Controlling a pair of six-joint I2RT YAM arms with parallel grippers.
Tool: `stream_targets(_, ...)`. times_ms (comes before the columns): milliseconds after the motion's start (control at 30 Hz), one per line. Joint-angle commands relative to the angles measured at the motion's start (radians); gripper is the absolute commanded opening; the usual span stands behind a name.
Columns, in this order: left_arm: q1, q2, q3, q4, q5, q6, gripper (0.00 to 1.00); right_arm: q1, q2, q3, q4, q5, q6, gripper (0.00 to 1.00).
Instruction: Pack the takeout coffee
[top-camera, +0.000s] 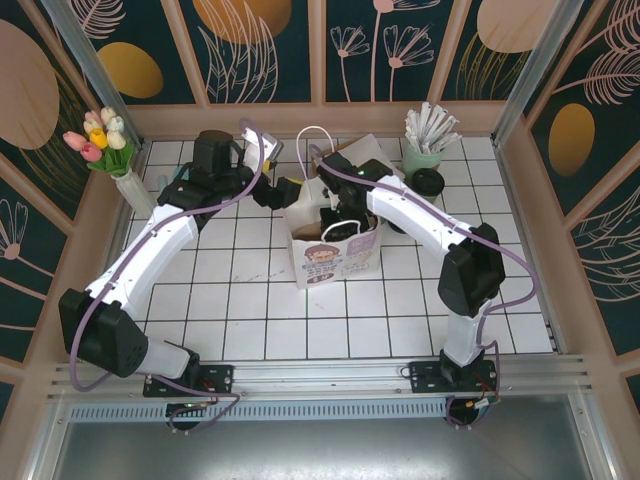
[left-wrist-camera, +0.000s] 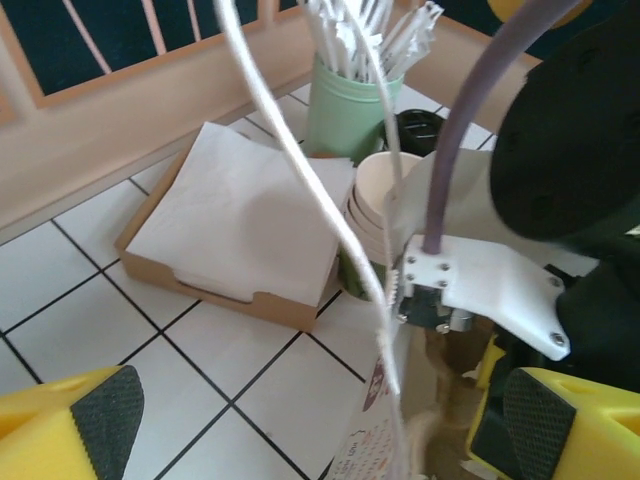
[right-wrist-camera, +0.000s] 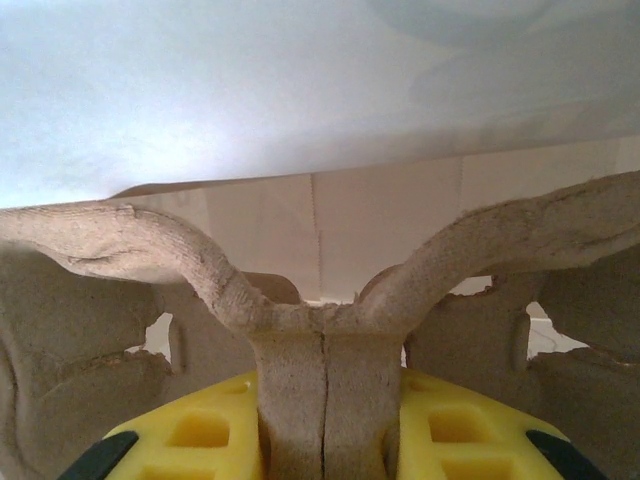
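Nearest me, the paper bag (top-camera: 330, 262) stands upright in the middle of the table. The right gripper (right-wrist-camera: 325, 445) is down inside it, its jaws narrow and pinched on the centre rib of a pulp cup carrier (right-wrist-camera: 320, 320). The left gripper (left-wrist-camera: 320, 430) hangs wide at the bag's left rim, gripping nothing, with the white handle cord (left-wrist-camera: 290, 150) running between its 2 fingers. I judge the step to be seating the carrier on the bag floor. It should go down straight and level, clear of the paper walls, with the left gripper steadying the rim so the bag does not tip. Farther back lie a napkin tray (left-wrist-camera: 215, 293), a stack of lidless cups (left-wrist-camera: 385, 190) and the mint holder (left-wrist-camera: 350, 110). The takeout coffee (top-camera: 430, 183) stands just beside that holder, outside the bag. Its green wall is hard to make out under the black lid. The bag floor is hidden, and I cannot tell whether the carrier's wells hold anything.
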Motion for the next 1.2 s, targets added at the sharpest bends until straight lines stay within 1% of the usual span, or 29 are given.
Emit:
stream_targets(0, -0.001, -0.002, 0.029, -0.005, 0.011, 0.023, 0.94, 0.018, 0.0, -0.021, 0.031, 0.034, 0.032, 0.26)
stream_targets(67, -0.001, 0.007, 0.038, 0.015, 0.003, 0.014, 0.92, 0.024, 0.006, -0.024, 0.035, 0.053, 0.04, 0.26)
stream_targets(267, -0.001, 0.066, 0.104, 0.059, 0.035, -0.029, 0.87, 0.036, 0.012, -0.044, 0.067, 0.083, 0.059, 0.26)
stream_targets(367, -0.001, 0.101, 0.136, 0.055, 0.066, -0.027, 0.85, 0.041, 0.013, -0.064, 0.091, 0.081, 0.068, 0.26)
stream_targets(433, -0.001, 0.121, 0.154, 0.052, 0.088, -0.024, 0.82, 0.043, 0.008, -0.081, 0.112, 0.08, 0.074, 0.26)
stream_targets(467, -0.001, 0.127, 0.162, 0.052, 0.092, -0.024, 0.78, 0.043, 0.008, -0.088, 0.12, 0.078, 0.077, 0.26)
stream_targets(567, -0.001, 0.144, 0.178, 0.053, 0.106, -0.028, 0.59, 0.044, 0.007, -0.105, 0.138, 0.07, 0.083, 0.26)
stream_targets(600, -0.001, 0.147, 0.178, 0.064, 0.109, -0.037, 0.55, 0.046, 0.006, -0.107, 0.142, 0.069, 0.083, 0.26)
stream_targets(667, -0.001, 0.147, 0.164, 0.101, 0.108, -0.062, 0.51, 0.05, 0.007, -0.107, 0.149, 0.07, 0.082, 0.26)
stream_targets(733, -0.001, 0.156, 0.162, 0.122, 0.109, -0.083, 0.43, 0.053, 0.008, -0.105, 0.152, 0.075, 0.078, 0.26)
stream_targets(833, -0.001, 0.161, 0.17, 0.127, 0.093, -0.112, 0.25, 0.054, 0.009, -0.103, 0.152, 0.083, 0.085, 0.26)
stream_targets(900, -0.001, 0.146, 0.157, 0.149, 0.058, -0.152, 0.06, 0.051, 0.016, -0.101, 0.146, 0.09, 0.097, 0.26)
stream_targets(933, -0.001, 0.135, 0.142, 0.169, 0.04, -0.173, 0.0, 0.05, 0.018, -0.102, 0.145, 0.092, 0.104, 0.26)
stream_targets(1000, -0.001, 0.104, 0.098, 0.227, 0.004, -0.232, 0.0, 0.05, 0.028, -0.107, 0.149, 0.09, 0.119, 0.26)
stream_targets(1067, -0.001, 0.081, 0.064, 0.265, 0.014, -0.272, 0.0, 0.05, 0.042, -0.112, 0.147, 0.089, 0.126, 0.26)
stream_targets(1167, -0.001, 0.064, 0.039, 0.276, 0.014, -0.302, 0.0, 0.05, 0.055, -0.116, 0.142, 0.086, 0.126, 0.26)
